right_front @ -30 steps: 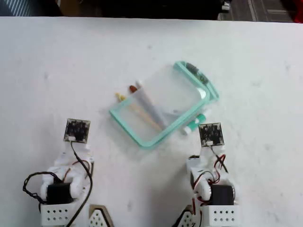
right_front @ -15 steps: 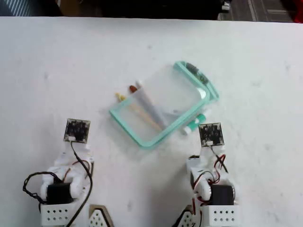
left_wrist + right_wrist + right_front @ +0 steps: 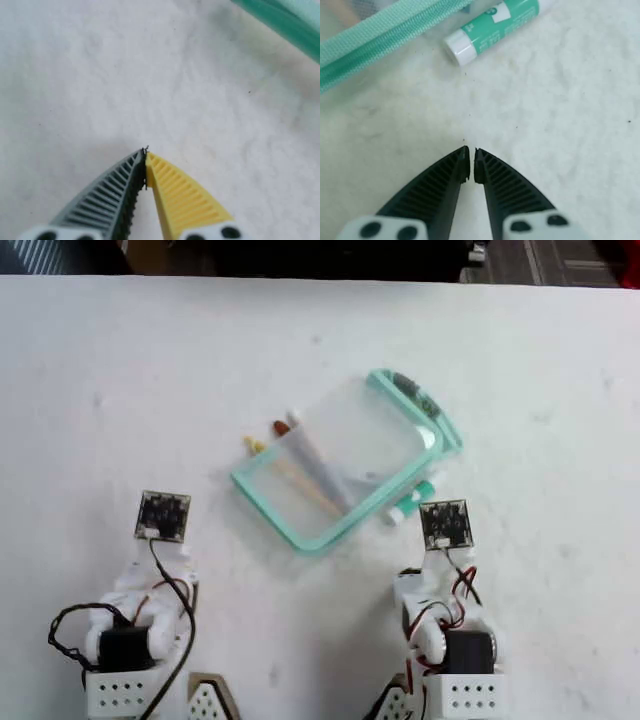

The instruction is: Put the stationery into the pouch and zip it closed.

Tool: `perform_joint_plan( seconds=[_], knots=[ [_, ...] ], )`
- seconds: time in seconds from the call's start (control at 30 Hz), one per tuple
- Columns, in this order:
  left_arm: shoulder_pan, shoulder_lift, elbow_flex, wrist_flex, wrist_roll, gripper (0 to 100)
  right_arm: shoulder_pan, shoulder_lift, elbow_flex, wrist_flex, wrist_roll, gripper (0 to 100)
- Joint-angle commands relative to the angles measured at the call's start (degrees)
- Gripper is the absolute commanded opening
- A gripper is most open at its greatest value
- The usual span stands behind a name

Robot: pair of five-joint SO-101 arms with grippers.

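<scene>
Pens (image 3: 318, 468) partly inside teal-edged pouch (image 3: 300, 536)

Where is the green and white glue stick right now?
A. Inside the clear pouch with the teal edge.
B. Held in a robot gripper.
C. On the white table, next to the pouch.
C: the green and white glue stick lies on the white table beside the clear pouch and its teal edge, apart from the shut right gripper.

White arms (image 3: 130, 590) carry black, seemingly red cables (image 3: 462, 585).
</scene>
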Motion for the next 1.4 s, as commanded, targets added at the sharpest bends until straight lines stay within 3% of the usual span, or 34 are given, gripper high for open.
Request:
perform_joint_plan(
  seconds=[0.0,0.93,1.37],
  knots=[
    [0.75,-0.22,-0.09,0.0,0.7,2,0.04,-0.31,0.53,0.31,0.62,1.9],
    [4.09,-0.22,-0.7,-2.73,0.35,2,-0.22,-0.31,0.53,0.31,0.62,1.9],
    [4.09,-0.22,-13.63,-0.26,0.26,2,-0.22,-0.31,0.53,0.31,0.62,2.0]
  ],
)
